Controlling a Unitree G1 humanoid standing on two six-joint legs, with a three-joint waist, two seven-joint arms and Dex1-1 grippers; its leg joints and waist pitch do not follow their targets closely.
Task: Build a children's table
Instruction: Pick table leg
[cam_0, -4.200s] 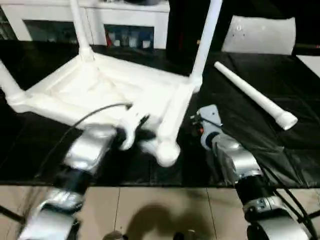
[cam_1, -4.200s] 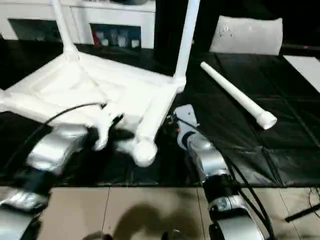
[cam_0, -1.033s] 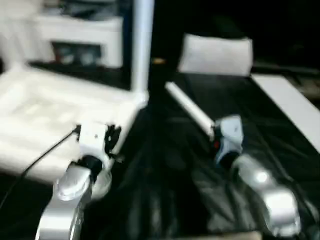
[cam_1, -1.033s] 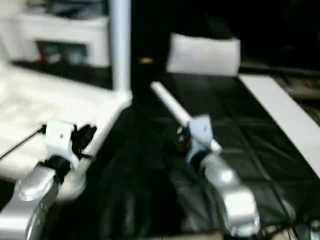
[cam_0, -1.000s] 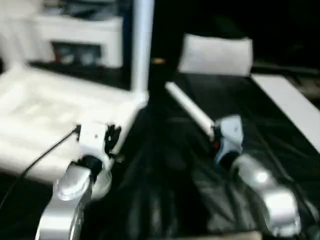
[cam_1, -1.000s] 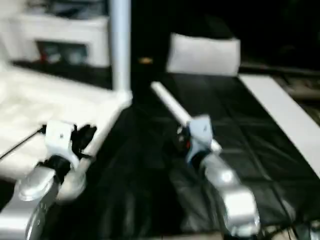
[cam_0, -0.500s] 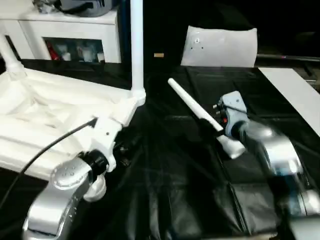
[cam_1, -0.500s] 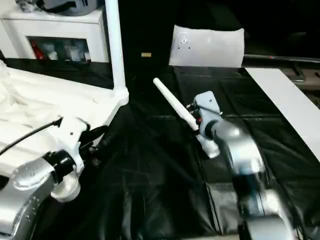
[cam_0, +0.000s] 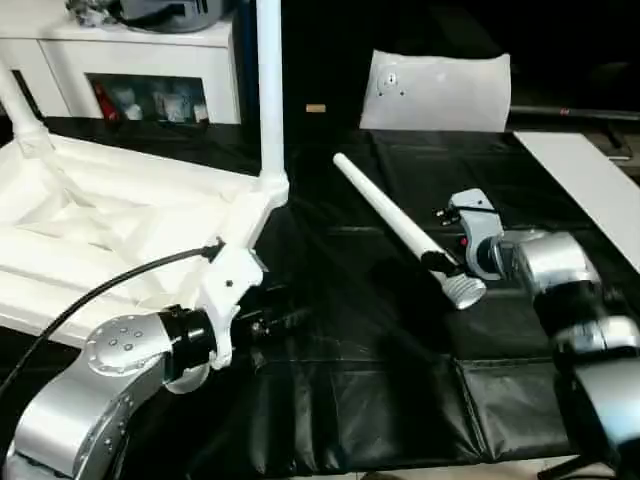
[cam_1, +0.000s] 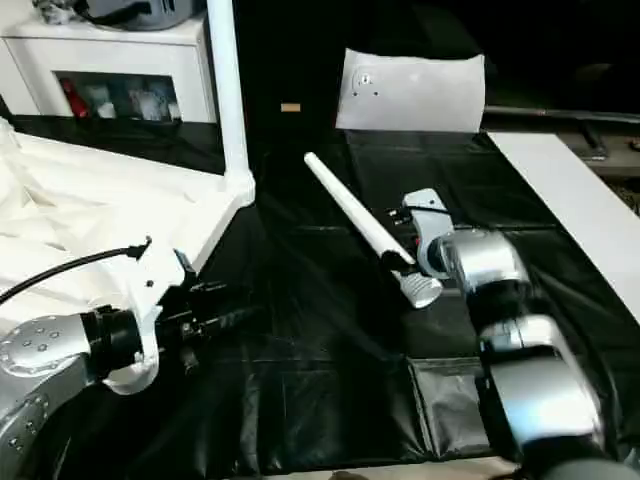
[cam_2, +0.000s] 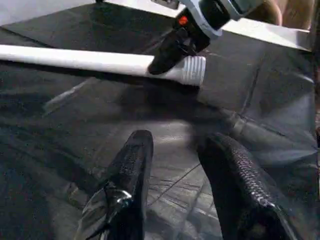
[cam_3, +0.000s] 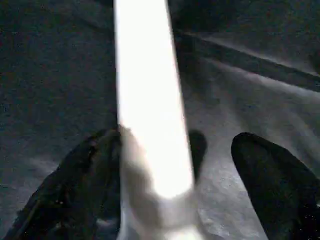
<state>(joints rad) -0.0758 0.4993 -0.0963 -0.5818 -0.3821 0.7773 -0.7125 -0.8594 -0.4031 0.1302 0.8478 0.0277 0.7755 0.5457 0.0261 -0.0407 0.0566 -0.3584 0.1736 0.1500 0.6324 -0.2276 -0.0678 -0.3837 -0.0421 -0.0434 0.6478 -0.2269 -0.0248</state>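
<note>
The children's table lies upside down at the left, its white ribbed tabletop (cam_0: 120, 230) facing up. One leg (cam_0: 268, 90) stands upright in the far-right corner socket and another leg (cam_0: 15, 105) rises at the far left. A loose white leg (cam_0: 390, 215) lies on the black mat. My right gripper (cam_3: 175, 145) is open and straddles this leg near its wide end (cam_2: 192, 70); one finger touches it and the other stands off. My left gripper (cam_0: 280, 312) hovers open over the mat beside the tabletop's edge, holding nothing (cam_2: 175, 142).
A white cabinet with glass doors (cam_0: 150, 60) stands behind the tabletop. A flat white sheet with a small hole (cam_0: 435, 90) leans at the back, and a white board (cam_0: 580, 180) lies at the right. Black matting (cam_0: 380, 390) covers the work table in front.
My right gripper has moved astride the loose leg's wide end. My left gripper has opened and swung off the tabletop's corner over the mat. The camera has also shifted.
</note>
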